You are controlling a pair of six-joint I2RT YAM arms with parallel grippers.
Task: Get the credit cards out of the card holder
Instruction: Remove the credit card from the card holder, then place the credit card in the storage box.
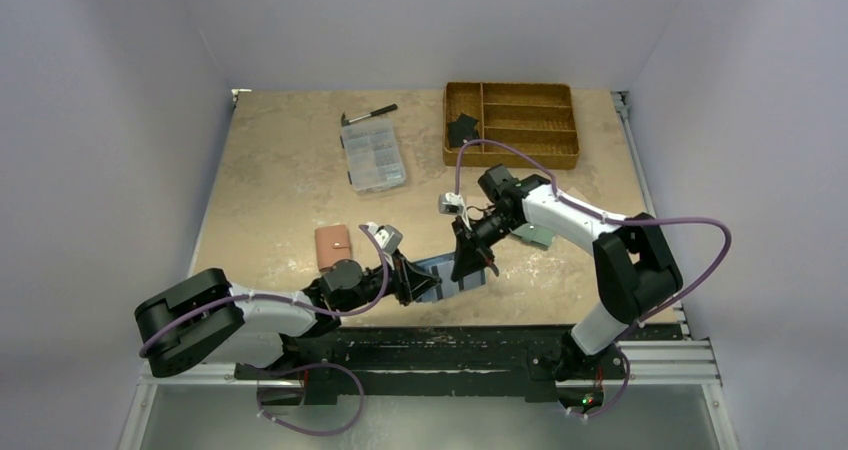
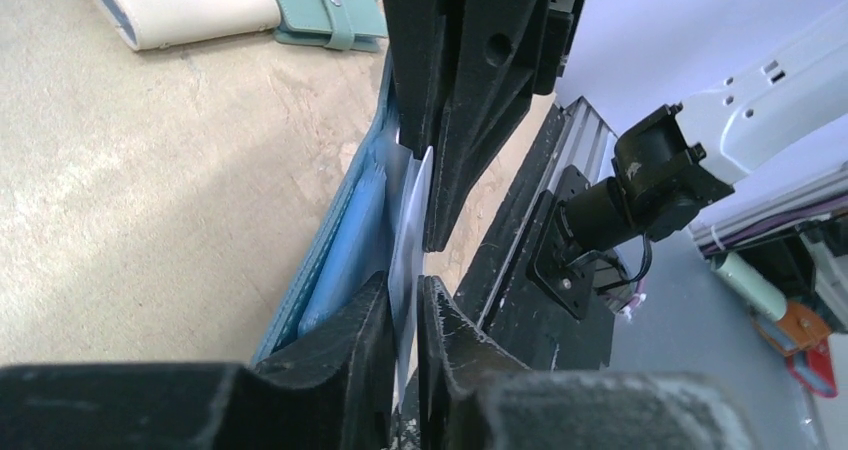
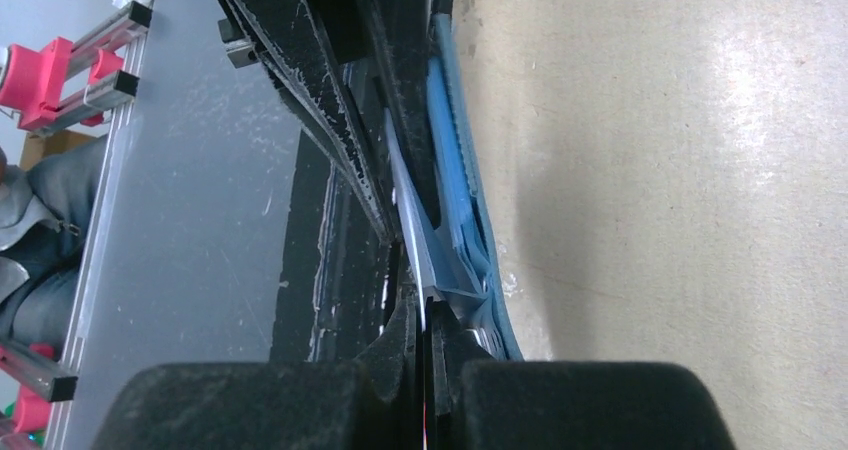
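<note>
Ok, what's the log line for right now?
left pincer: shut on pale card | right pincer: shut on pale card | blue wallet: touching card

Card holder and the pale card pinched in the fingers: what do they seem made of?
Card holder: likely leather or faux leather, matte blue, edge looks stitched. Card: thin, stiff pale sheet, smooth with a faint sheen, probably plastic; not certain.
</note>
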